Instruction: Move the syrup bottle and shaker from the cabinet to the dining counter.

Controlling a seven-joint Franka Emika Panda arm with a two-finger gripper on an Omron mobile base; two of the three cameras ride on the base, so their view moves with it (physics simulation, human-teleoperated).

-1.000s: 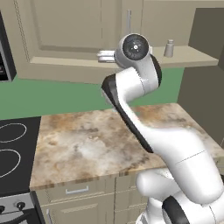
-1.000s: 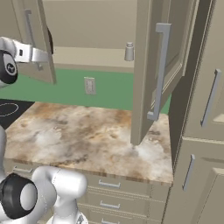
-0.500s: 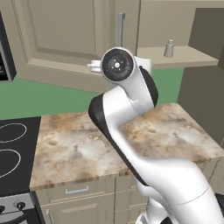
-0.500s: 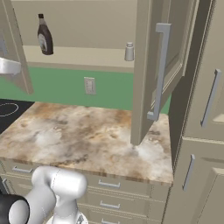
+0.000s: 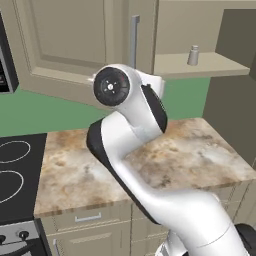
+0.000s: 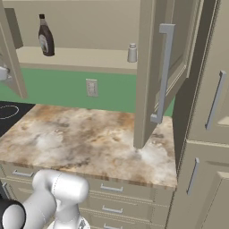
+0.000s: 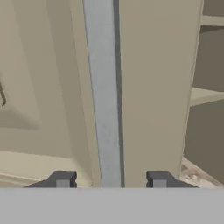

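The cabinet [image 6: 80,58] stands with both doors swung out. On its beige shelf the dark brown syrup bottle [image 6: 45,36] is at the left and the small grey shaker [image 6: 132,53] [image 5: 193,55] towards the right. My gripper [image 7: 110,179] is open at the left door's silver bar handle [image 7: 103,87] [image 5: 134,37]. The bar runs between the two fingertips [image 7: 63,179] with a gap on each side. Nothing is held. The dining counter is out of view.
The marbled kitchen worktop [image 6: 89,138] lies below the cabinet, with a black stovetop [image 5: 15,170] at its left. The open right door [image 6: 152,71] and its handle [image 6: 165,71] jut out over the worktop. Tall cabinets [image 6: 210,112] stand at the right.
The left door has swung wide open, uncovering the syrup bottle. The arm moved left and down with it. The jaws, shut on the handle before, have now parted.
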